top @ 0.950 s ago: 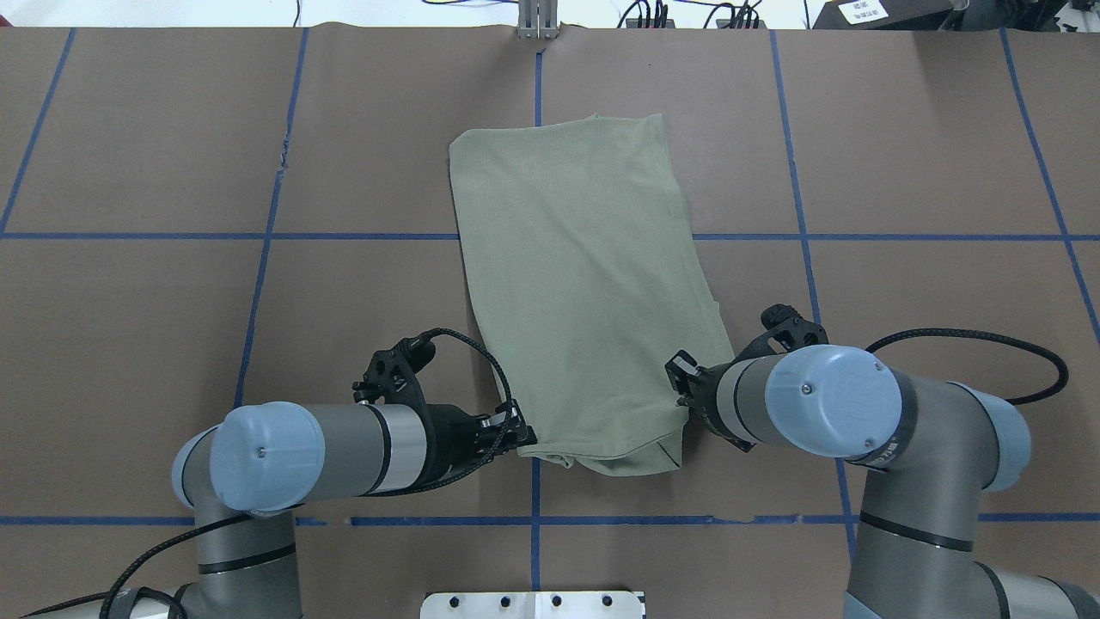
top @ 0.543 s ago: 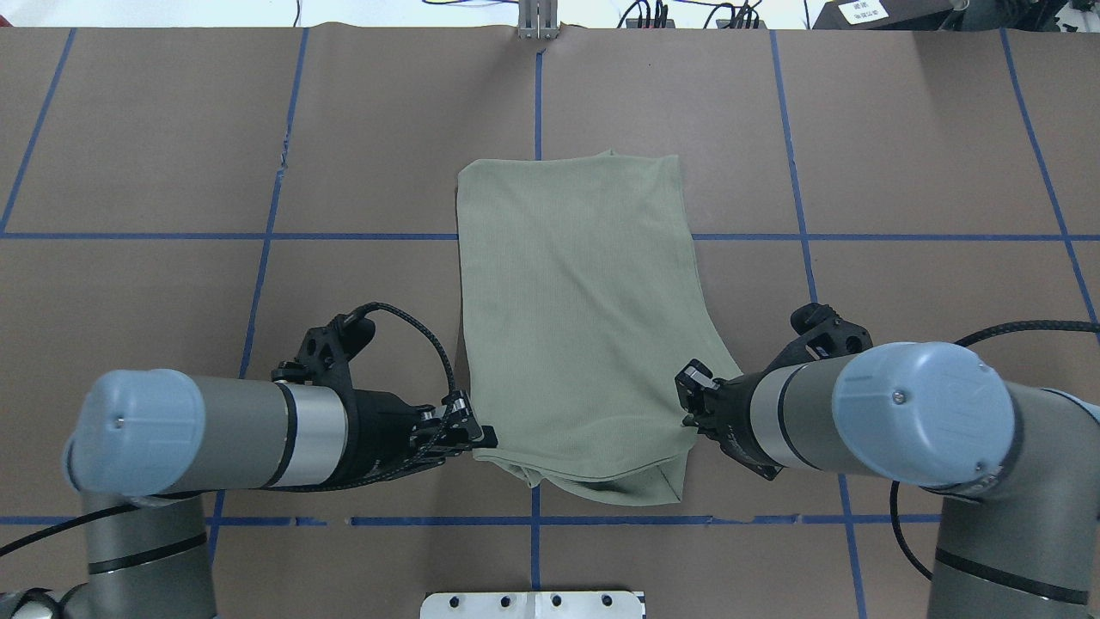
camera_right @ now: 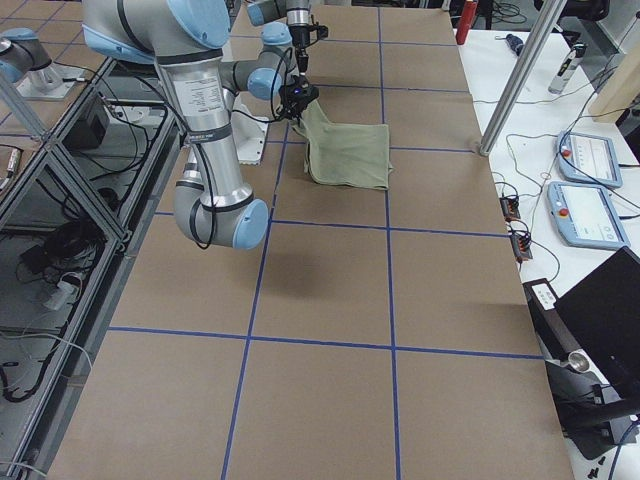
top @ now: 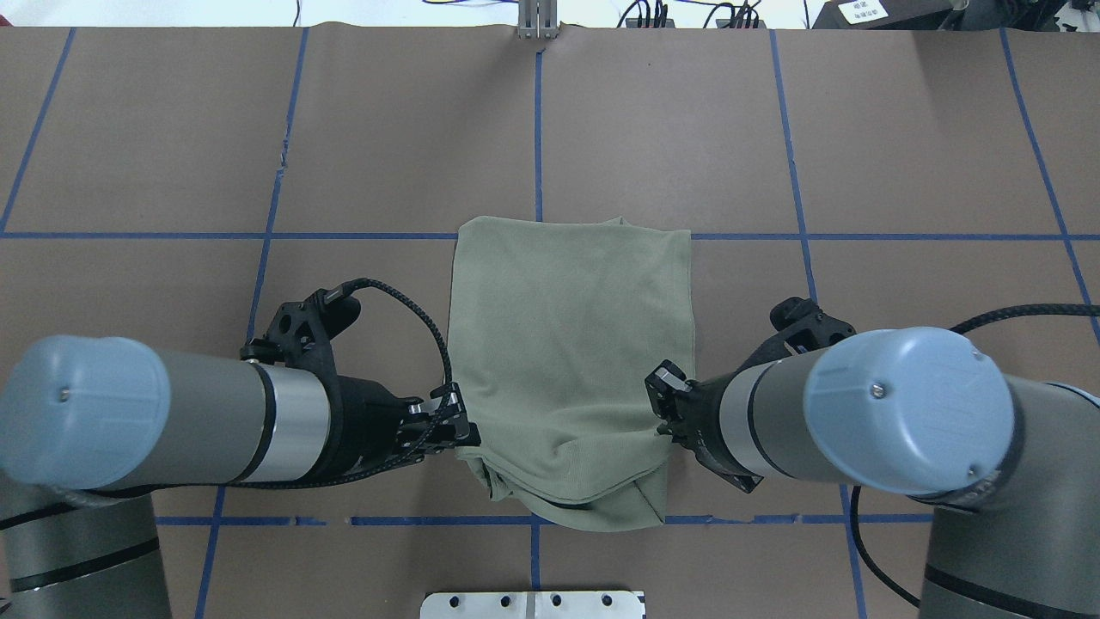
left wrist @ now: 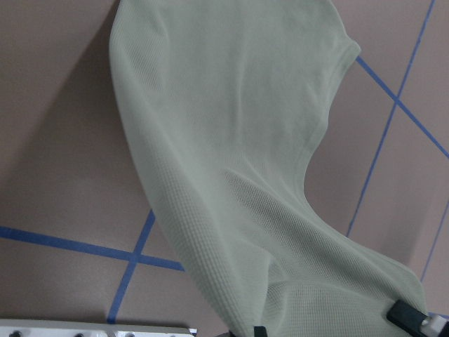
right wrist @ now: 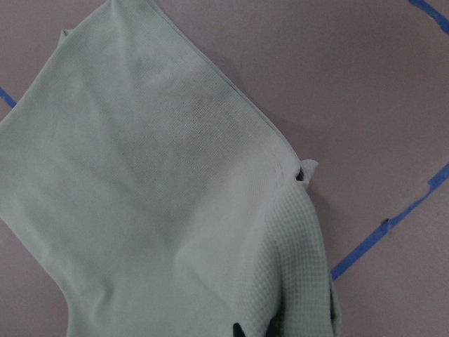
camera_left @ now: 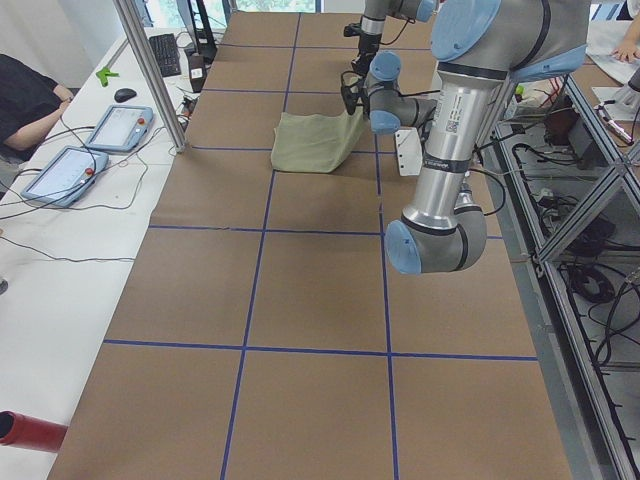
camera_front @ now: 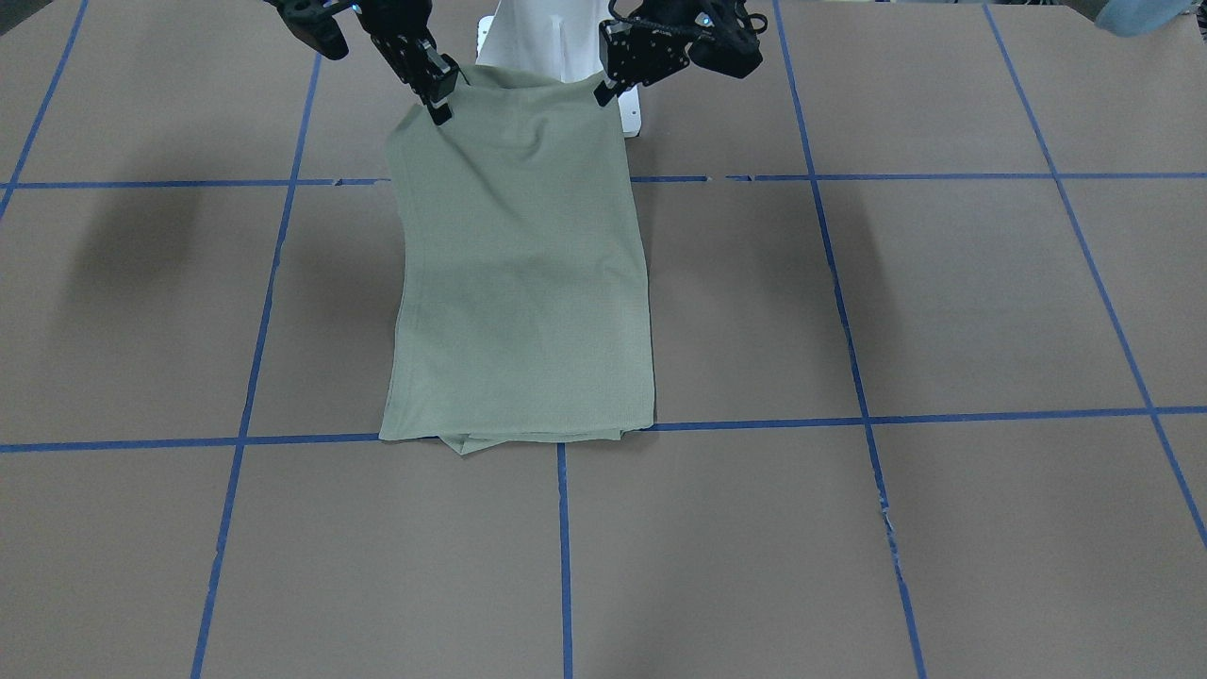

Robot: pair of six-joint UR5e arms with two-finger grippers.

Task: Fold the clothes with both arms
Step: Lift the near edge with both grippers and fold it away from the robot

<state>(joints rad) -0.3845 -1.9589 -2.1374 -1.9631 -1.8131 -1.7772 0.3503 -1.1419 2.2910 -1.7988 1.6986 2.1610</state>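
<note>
green shirt (top: 571, 344), near corners pinched by left gripper (top: 467, 434) and right gripper (top: 665, 407).

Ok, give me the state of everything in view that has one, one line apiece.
shirt: folded into a narrow panel, its near end lifted, its far end lying on the table.
left gripper: shut on the shirt's near corner, raised off the table.
right gripper: shut on the shirt's other near corner, also raised.
</note>
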